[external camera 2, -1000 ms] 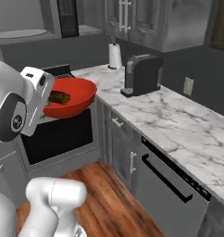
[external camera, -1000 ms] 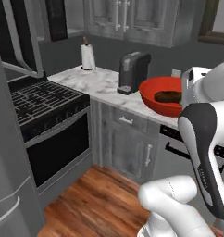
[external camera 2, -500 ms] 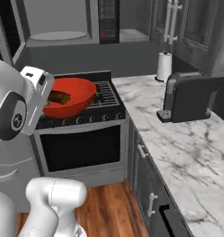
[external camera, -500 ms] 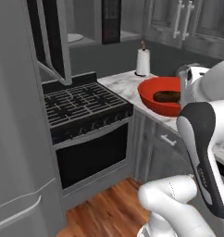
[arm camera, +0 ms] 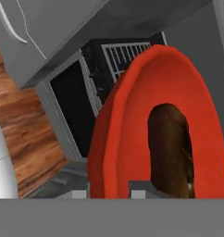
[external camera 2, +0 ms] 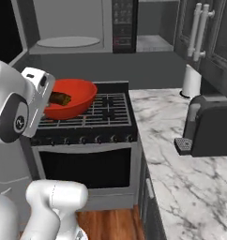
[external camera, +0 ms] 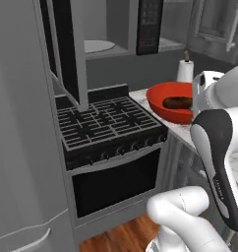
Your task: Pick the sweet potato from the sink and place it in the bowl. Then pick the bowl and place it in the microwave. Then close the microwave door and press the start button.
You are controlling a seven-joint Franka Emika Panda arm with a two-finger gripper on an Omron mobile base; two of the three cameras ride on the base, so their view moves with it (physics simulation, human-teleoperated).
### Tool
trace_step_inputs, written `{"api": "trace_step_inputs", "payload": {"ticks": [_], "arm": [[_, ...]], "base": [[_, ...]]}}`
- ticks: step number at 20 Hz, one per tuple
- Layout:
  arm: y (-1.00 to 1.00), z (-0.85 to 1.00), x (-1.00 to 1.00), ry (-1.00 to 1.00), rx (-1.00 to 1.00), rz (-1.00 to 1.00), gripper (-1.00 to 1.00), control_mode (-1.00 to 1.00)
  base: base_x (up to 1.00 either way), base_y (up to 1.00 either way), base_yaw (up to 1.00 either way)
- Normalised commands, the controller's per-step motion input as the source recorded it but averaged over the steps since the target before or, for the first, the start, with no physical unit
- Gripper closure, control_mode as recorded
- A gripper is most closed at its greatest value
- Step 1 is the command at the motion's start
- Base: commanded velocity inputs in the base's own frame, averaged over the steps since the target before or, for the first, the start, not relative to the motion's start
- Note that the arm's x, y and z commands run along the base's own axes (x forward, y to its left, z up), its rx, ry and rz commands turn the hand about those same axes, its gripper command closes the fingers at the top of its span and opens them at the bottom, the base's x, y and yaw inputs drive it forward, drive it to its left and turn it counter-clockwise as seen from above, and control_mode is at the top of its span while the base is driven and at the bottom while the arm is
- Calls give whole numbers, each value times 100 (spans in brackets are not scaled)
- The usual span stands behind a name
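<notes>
My gripper (arm camera: pixel 109 190) is shut on the near rim of the red bowl (arm camera: pixel 127 115), holding it in the air. The dark brown sweet potato (arm camera: pixel 171 148) lies inside the bowl. In the left base view the bowl (external camera: pixel 169 104) with the sweet potato (external camera: pixel 177 103) hangs at the stove's right edge. The right base view has the bowl (external camera 2: pixel 75 99) over the stove's left burners. The microwave (external camera 2: pixel 68 28) sits above the stove with its light grey cavity exposed. Its microwave door (external camera: pixel 67 49) stands swung open to the left. The sink is out of view.
Below the bowl is a black stove (external camera: pixel 106 123) with grated burners and an oven door. To its right runs a marble counter (external camera 2: pixel 181 164) with a black coffee machine and a paper towel roll (external camera 2: pixel 191 80). A grey fridge panel (external camera: pixel 17 147) stands at the left.
The whole picture has shifted: the base has moved left along the counter, bringing the stove and open microwave into view. The bowl with the sweet potato stays in my gripper.
</notes>
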Motion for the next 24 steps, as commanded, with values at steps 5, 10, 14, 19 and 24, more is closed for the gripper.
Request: {"api": "trace_step_inputs", "payload": {"ticks": [5,10,14,19,24], "arm": [[0,0,0,0,0,0,100,100],[0,0,0,0,0,0,100,100],[0,0,0,0,0,0,100,100],[0,0,0,0,0,0,100,100],[0,0,0,0,0,0,100,100]], "base": [[79,0,13],[65,-5,21],[50,-18,32],[32,-9,16],[0,-19,0]]}}
